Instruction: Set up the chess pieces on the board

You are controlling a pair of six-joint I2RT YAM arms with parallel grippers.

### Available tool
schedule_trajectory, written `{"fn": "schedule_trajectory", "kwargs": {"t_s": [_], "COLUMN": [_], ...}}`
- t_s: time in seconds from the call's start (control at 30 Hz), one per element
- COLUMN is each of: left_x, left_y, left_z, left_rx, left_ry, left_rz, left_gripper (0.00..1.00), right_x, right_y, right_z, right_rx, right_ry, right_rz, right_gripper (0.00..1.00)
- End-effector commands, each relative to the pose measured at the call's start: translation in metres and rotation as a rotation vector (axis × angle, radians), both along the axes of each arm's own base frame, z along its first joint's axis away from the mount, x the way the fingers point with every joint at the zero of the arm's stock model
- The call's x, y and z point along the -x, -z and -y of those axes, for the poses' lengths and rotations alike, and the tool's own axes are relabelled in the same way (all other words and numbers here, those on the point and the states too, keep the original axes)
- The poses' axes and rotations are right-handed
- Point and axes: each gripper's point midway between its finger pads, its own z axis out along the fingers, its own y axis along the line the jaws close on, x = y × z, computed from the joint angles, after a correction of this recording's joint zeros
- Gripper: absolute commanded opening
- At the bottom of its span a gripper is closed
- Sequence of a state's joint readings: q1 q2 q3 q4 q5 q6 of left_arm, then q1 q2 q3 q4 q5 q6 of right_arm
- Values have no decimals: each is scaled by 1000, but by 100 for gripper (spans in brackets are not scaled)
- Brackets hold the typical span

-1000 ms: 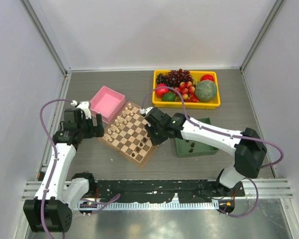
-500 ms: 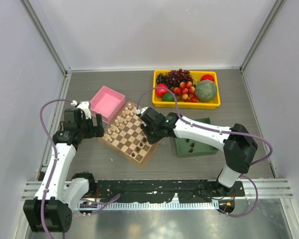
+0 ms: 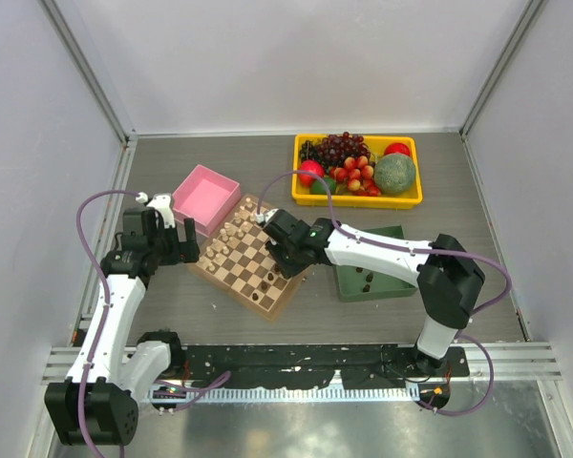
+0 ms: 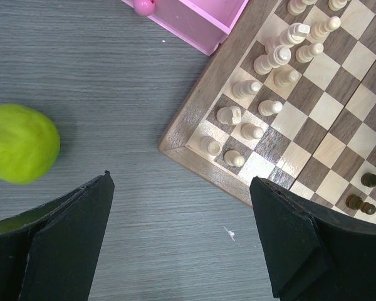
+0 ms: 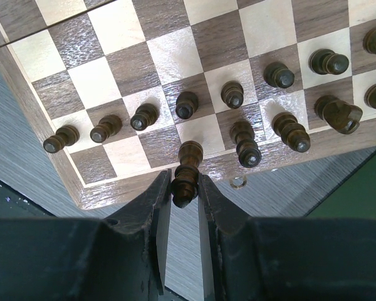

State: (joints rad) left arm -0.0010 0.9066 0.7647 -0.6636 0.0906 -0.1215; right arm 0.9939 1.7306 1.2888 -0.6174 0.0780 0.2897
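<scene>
My right gripper (image 5: 184, 188) is shut on a dark chess piece (image 5: 186, 174), holding it over the board's (image 5: 169, 53) outer row beside the border. Several dark chess pieces (image 5: 232, 94) stand in two rows on that side. In the top view the right gripper (image 3: 279, 250) is over the board's (image 3: 237, 271) right part. At the opposite side stand cream pieces (image 4: 272, 59). My left gripper (image 4: 182, 232) hangs open over the bare table just off the board's (image 4: 329, 106) left corner, holding nothing.
A green tray (image 3: 393, 282) holding a few dark pieces (image 3: 368, 279) sits right of the board. A pink box (image 3: 206, 197) lies behind the board, and a yellow bin of fruit (image 3: 408, 198) stands further back. A lime-green object (image 4: 19, 143) lies by my left fingers.
My right gripper has moved only slightly left over the board's right part, carrying the dark piece. The left arm has not moved.
</scene>
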Motion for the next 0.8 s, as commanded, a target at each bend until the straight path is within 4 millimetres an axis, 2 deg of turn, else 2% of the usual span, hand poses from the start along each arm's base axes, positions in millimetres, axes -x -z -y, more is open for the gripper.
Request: {"fn": "schedule_trajectory", "kwargs": {"t_s": [0.0, 0.77], "left_x": [-8, -7], "left_y": [-19, -21], "left_z": [1, 0], "left_rx": [-9, -11], "left_ry": [15, 14], "left_rz": [60, 66], "left_gripper": [99, 99], "right_x": [-10, -14], "right_y": [-14, -5], "right_z": [-12, -11], "right_rx": [-31, 11], "right_ry": [1, 8], "right_rz": [52, 48], "right_gripper": [18, 24]}}
